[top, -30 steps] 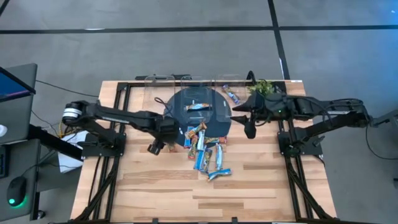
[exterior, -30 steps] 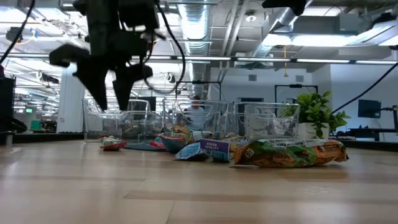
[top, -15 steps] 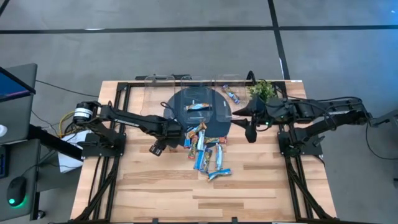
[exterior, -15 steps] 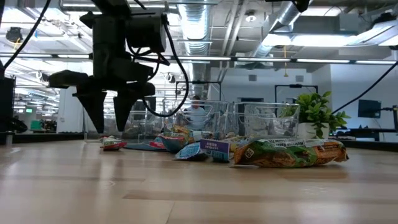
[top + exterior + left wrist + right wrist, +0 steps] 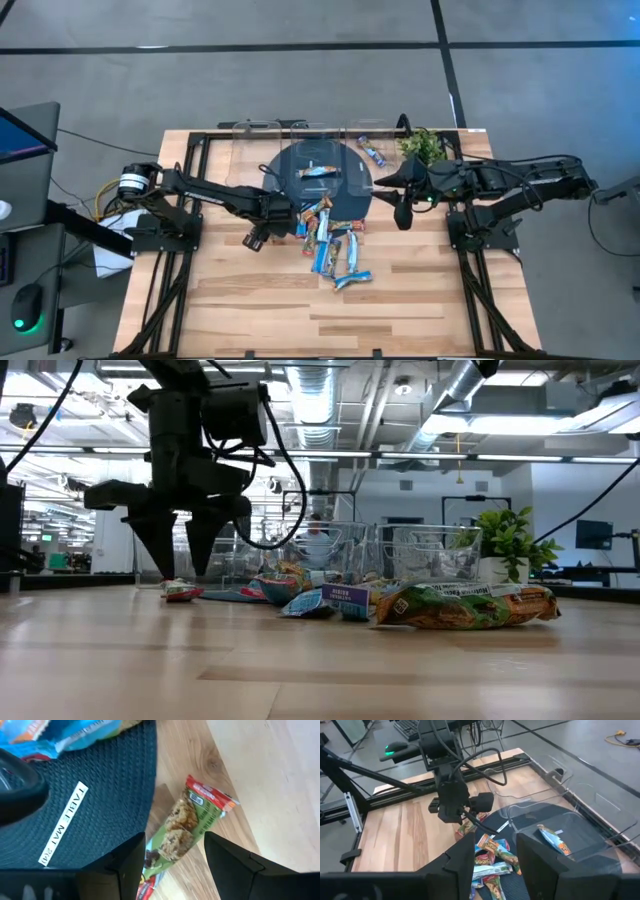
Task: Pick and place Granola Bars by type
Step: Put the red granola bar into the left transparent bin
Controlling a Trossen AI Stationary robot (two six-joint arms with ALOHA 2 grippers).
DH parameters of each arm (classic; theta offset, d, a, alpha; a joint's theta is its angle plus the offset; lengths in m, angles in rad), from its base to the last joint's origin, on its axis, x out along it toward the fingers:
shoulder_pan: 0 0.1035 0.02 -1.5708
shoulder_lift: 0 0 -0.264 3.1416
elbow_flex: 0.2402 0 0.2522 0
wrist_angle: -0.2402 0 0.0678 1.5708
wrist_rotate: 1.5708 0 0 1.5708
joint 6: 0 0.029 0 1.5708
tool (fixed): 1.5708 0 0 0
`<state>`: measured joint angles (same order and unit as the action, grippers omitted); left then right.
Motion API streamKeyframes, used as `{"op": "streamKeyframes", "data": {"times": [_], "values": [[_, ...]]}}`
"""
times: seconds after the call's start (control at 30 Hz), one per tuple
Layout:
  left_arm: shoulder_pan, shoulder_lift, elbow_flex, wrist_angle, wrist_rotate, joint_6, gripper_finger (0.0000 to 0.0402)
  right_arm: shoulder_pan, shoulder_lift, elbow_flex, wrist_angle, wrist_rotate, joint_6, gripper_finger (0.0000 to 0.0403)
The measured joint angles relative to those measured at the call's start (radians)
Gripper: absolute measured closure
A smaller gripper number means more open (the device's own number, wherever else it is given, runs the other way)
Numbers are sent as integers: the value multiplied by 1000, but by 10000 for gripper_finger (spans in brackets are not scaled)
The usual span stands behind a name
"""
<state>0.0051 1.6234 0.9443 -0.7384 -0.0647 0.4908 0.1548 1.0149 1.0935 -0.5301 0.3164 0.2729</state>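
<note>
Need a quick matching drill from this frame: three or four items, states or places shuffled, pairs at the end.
Items:
1. left end effector
2. right end effector
3. green-wrapped bar
4. plant

Places or states:
A. at the table's far right corner
B. open, straddling a bar at the mat's edge
C. open, held high, right of the round mat
D. lying on bare wood beside the mat

Pairs: 1-B, 2-C, 3-D, 4-A

Granola Bars heaped flat at the dark mat's edge.
</note>
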Motion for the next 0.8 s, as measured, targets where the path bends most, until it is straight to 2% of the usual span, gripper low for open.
{"op": "streamKeyframes", "data": {"times": [0.23, 0.47, 0.8], "values": [[4, 0, 0, -5, -1, 22, 203, 2, 0, 0, 0, 0, 0, 270], [10, 52, -2, -12, 4, 47, 203, 2, 0, 0, 0, 0, 16, 275], [8, 82, 1, -27, -51, 12, 204, 2, 0, -1, 5, -1, 17, 276]]}}
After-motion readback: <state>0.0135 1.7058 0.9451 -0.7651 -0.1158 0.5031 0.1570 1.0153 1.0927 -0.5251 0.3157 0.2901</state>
